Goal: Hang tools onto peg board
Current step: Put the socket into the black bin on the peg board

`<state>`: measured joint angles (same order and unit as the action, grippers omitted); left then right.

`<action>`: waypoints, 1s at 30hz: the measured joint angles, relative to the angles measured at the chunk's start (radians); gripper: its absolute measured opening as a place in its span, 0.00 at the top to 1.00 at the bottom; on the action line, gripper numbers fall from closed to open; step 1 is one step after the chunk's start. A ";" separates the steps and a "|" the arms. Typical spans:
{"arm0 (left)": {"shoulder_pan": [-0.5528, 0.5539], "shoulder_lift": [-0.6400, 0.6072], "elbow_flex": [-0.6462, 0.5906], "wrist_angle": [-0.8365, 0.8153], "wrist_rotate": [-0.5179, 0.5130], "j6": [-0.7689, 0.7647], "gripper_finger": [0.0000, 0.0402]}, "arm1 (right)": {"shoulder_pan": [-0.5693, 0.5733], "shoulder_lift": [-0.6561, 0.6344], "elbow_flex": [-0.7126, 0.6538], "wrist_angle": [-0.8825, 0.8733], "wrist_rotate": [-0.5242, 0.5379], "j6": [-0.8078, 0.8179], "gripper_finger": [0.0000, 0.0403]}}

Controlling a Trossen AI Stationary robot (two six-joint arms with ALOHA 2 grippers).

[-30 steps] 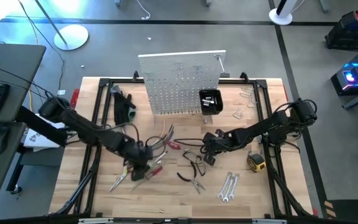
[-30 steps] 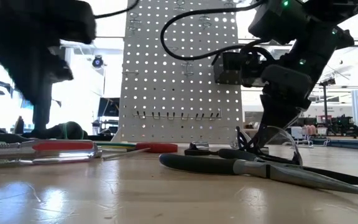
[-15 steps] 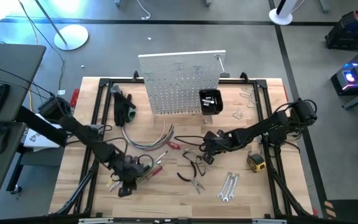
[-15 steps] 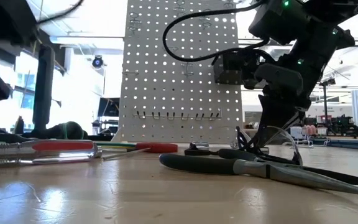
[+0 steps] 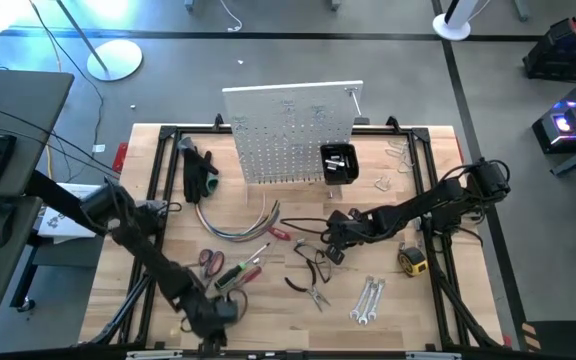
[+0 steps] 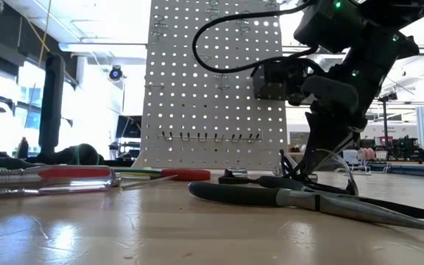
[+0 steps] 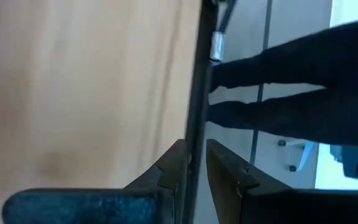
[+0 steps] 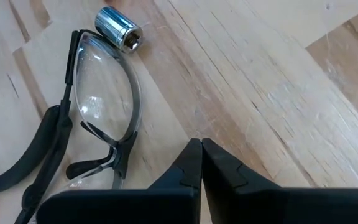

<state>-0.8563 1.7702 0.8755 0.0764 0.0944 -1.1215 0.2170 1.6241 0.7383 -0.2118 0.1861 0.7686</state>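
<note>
The white peg board (image 5: 288, 130) stands at the table's far middle, with a black bin (image 5: 338, 163) fixed to it. Tools lie flat on the wood: red scissors (image 5: 209, 262), a green screwdriver (image 5: 233, 273), black pliers (image 5: 315, 272), wrenches (image 5: 368, 300), a yellow tape measure (image 5: 413, 262) and clamps (image 5: 398, 155). My left gripper (image 5: 206, 322) is at the near left, over the table's near edge (image 7: 196, 163). A small pale piece (image 5: 181, 327) shows beside it. My right gripper (image 8: 201, 148) is shut and points down at bare wood mid-table (image 5: 331, 243), beside clear safety glasses (image 8: 98, 118).
A black metal frame (image 5: 158, 200) runs along the table's edges. A curved bundle of cables (image 5: 238, 225) lies in front of the peg board. A black and green bundle (image 5: 200, 175) sits far left. A chrome socket (image 8: 120, 28) lies by the glasses. Long pliers (image 6: 293, 197) lie near the low camera.
My left arm has swung from the scissors and screwdrivers toward the table's near edge, sinking as it went, and has left the low view. The silver tool that lay left of the screwdrivers no longer shows at its place.
</note>
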 joint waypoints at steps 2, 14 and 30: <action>-0.014 0.035 0.044 -0.002 0.004 0.004 0.87 | -0.001 0.000 0.000 0.000 0.005 0.018 1.00; 0.025 0.121 0.186 -0.040 -0.004 0.172 0.99 | -0.005 0.000 -0.001 -0.002 0.020 0.045 1.00; 0.020 0.195 0.321 -0.167 -0.079 0.150 1.00 | -0.061 0.003 -0.004 -0.037 0.018 0.035 1.00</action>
<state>-0.8364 1.9652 1.1961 -0.0911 0.0153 -0.9718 0.1565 1.6276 0.7345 -0.2491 0.2044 0.8036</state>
